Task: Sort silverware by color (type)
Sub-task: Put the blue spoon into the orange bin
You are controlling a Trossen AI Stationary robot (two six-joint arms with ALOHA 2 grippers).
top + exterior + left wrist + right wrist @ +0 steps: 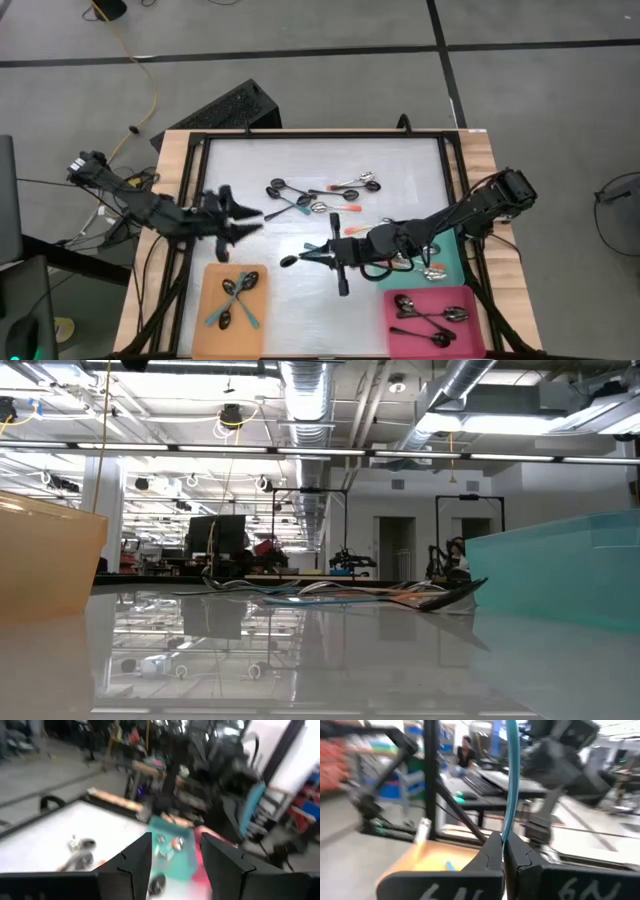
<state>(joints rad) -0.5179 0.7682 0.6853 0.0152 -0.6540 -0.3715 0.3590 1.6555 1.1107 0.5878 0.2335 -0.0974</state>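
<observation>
Both arms are dark, nearly black, built of slim tubular links joined by thicker rounded joint housings, as the high view shows. The left arm [150,208] ends in a black gripper [245,222] with two tapering, pointed fingers. The right arm [470,210] has a bulky, boxy black housing at its outer joint, and its gripper [310,257] is likewise black. Thin dark cables trail from the left arm's base. In the left wrist view, the left gripper's fingers [137,862] are matte black, angular and faceted, wedge-shaped with flat inner faces. In the right wrist view, the right gripper's fingers [492,852] are the same matte black wedges, mounted on a black bar bearing pale embossed lettering.
</observation>
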